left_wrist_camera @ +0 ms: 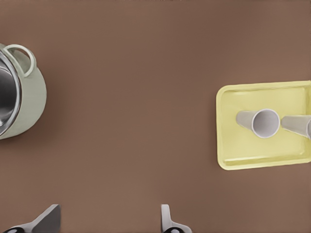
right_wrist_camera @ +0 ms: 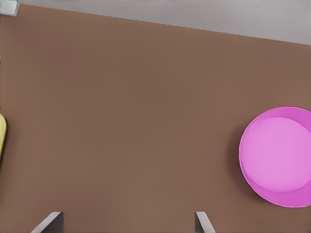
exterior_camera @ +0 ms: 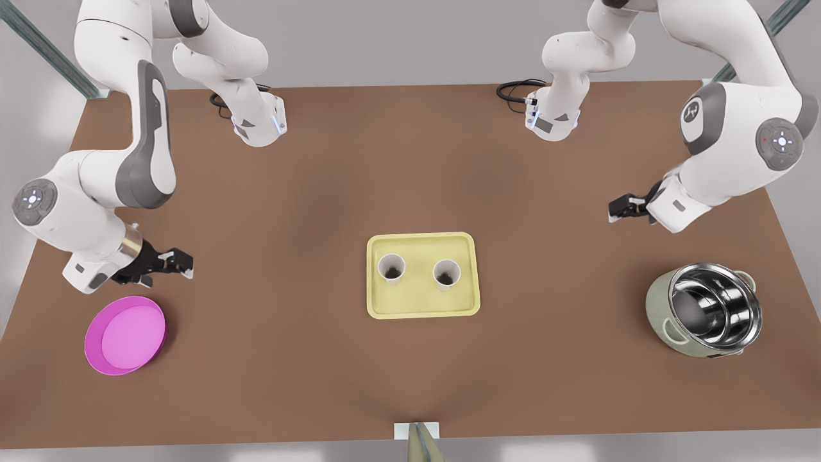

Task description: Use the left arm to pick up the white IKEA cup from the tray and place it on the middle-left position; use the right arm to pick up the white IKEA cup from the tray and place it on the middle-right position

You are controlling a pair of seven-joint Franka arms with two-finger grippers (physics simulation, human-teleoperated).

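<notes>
Hanging wide open and empty, my right claw point(exterior_camera: 187, 265) sits toward the table's point(exterior_camera: 288, 192) nine o'clock, with the pink dish point(exterior_camera: 90, 340) at its seven. On the yellow tray point(exterior_camera: 420, 301) mid-table, the first cup point(exterior_camera: 391, 267) and second cup point(exterior_camera: 446, 274) stand upright, side by side. My left claw point(exterior_camera: 616, 210), equally spread and empty, hovers at the tray's two o'clock, with the steel pot point(exterior_camera: 667, 308) at its five.
</notes>
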